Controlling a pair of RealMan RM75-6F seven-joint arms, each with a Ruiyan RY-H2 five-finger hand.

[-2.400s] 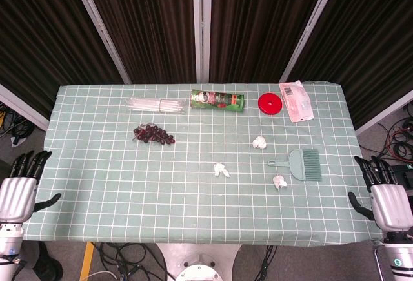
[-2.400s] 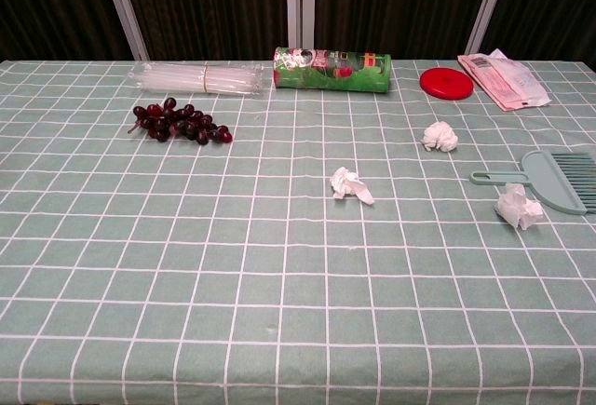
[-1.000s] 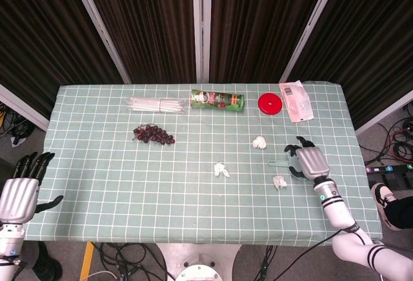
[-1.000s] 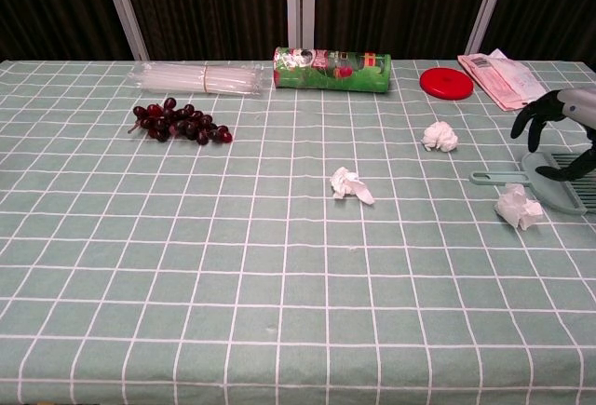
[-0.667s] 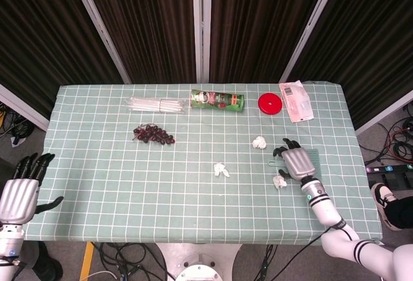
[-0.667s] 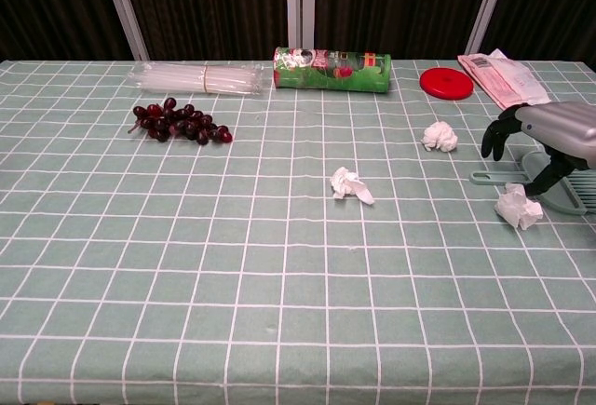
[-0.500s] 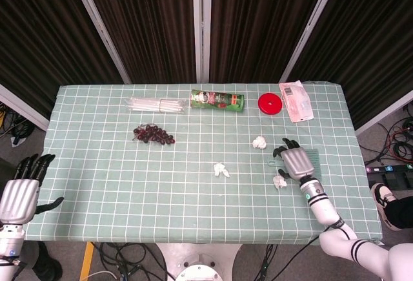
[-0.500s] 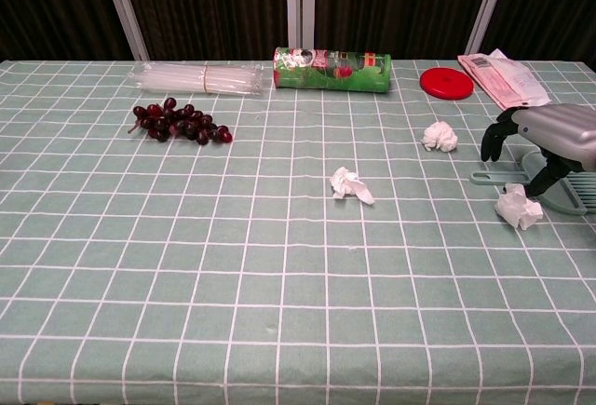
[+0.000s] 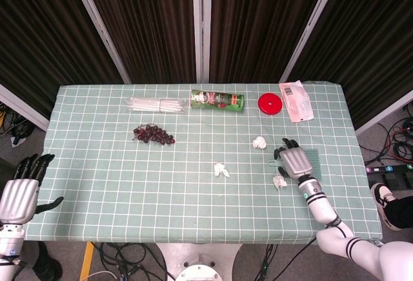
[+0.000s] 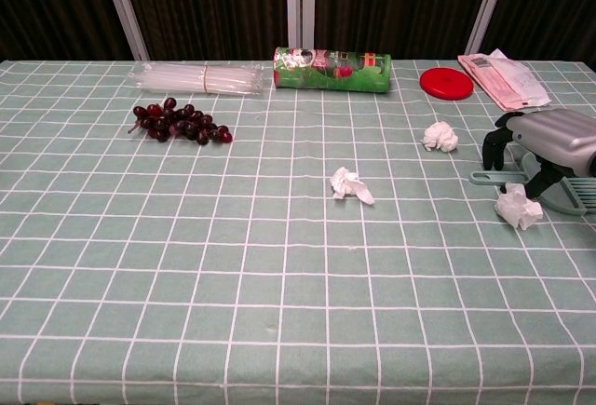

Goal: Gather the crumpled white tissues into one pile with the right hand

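Observation:
Three crumpled white tissues lie apart on the green checked cloth: one near the middle (image 9: 221,170) (image 10: 351,184), one further back (image 9: 259,142) (image 10: 440,136), and one at the right (image 9: 280,181) (image 10: 518,207). My right hand (image 9: 294,161) (image 10: 540,150) is down over the brush's handle, just behind the right tissue, palm down, fingers curved and apart, holding nothing. Its thumb is down just behind that tissue. My left hand (image 9: 19,190) stays off the table's left front corner, fingers spread, empty.
A teal dustpan brush (image 9: 311,158) (image 10: 570,186) lies under and beside my right hand. At the back are a green can (image 9: 217,99), a red lid (image 9: 270,104), a pink packet (image 9: 295,101) and a straw bundle (image 9: 157,104). Dark grapes (image 9: 153,134) lie left of centre.
My right hand came in from the table's right edge to above the brush, then sank to the table just behind the right tissue. No tissue has moved; the left hand is still.

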